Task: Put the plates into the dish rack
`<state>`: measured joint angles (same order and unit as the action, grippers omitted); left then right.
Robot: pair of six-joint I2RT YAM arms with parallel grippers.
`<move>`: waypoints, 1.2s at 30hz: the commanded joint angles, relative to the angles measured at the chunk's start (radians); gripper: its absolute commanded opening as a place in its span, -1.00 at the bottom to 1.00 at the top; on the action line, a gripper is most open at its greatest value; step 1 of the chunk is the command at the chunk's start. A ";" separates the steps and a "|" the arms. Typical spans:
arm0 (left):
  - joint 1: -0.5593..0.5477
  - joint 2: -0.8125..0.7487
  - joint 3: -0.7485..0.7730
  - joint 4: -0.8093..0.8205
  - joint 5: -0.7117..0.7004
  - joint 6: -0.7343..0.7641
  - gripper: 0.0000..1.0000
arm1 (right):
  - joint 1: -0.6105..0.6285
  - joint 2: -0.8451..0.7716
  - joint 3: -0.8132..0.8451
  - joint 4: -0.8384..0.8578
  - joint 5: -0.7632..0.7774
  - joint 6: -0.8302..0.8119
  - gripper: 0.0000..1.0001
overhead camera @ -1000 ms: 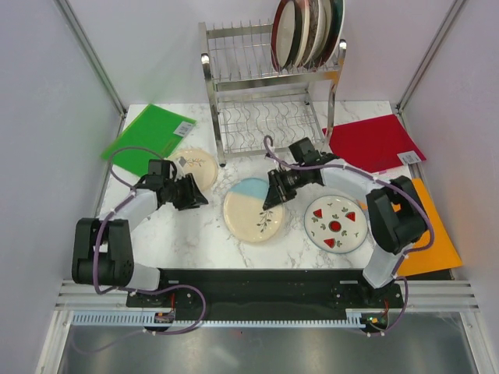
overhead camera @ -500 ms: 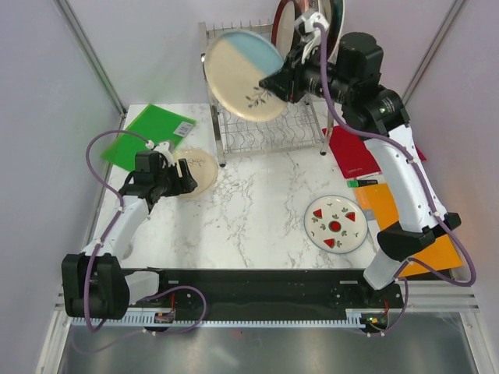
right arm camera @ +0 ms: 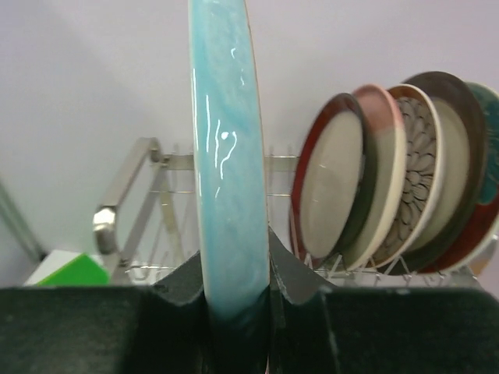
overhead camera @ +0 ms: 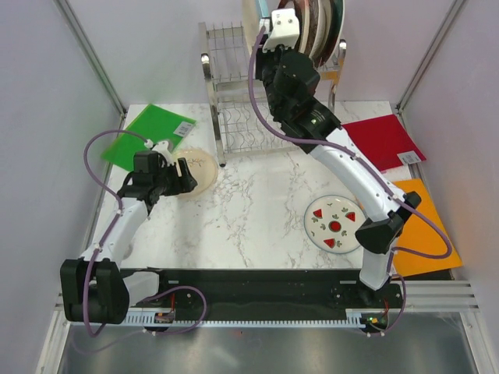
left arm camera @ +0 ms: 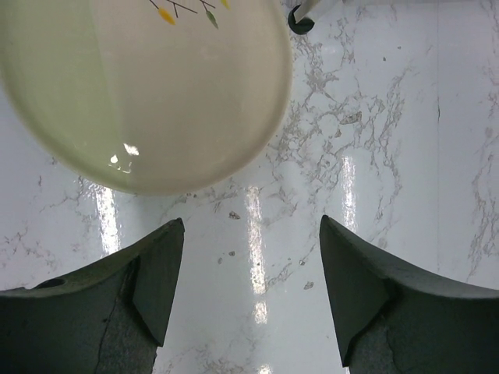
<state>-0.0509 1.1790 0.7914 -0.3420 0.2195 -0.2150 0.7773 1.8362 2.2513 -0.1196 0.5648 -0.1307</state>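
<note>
— How far along?
— Five plates (right arm camera: 390, 179) stand in the rack (overhead camera: 226, 58). The right gripper (right arm camera: 234, 276) pinches the blue plate (right arm camera: 230, 156) upright beside them.
— What's left?
— Two on the table: the sprig plate (left arm camera: 148, 86), before the left gripper (left arm camera: 249, 257) with its spread jaws, and the watermelon plate (overhead camera: 335, 222).

Edge-on light-blue plate (right arm camera: 228, 195) in the right pincer (right arm camera: 236, 271), other plates (right arm camera: 335, 187) upright in the dish rack (right arm camera: 117, 209) behind.
</note>
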 commanded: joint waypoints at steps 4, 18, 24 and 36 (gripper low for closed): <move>0.000 -0.048 -0.032 0.058 0.034 -0.017 0.53 | -0.003 0.021 0.036 0.357 0.254 -0.159 -1.00; 0.000 -0.039 -0.070 0.118 0.072 -0.040 0.51 | -0.072 0.100 0.114 0.252 0.155 -0.113 -1.00; 0.000 -0.028 -0.087 0.142 0.080 -0.041 0.51 | -0.098 0.127 0.116 0.204 0.126 -0.098 -1.00; -0.001 0.041 -0.073 0.167 0.086 -0.046 0.50 | -0.135 0.219 0.200 0.123 0.044 -0.089 -1.00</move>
<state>-0.0509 1.2030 0.7074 -0.2249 0.2897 -0.2386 0.6552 2.0609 2.3569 -0.0765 0.6529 -0.2317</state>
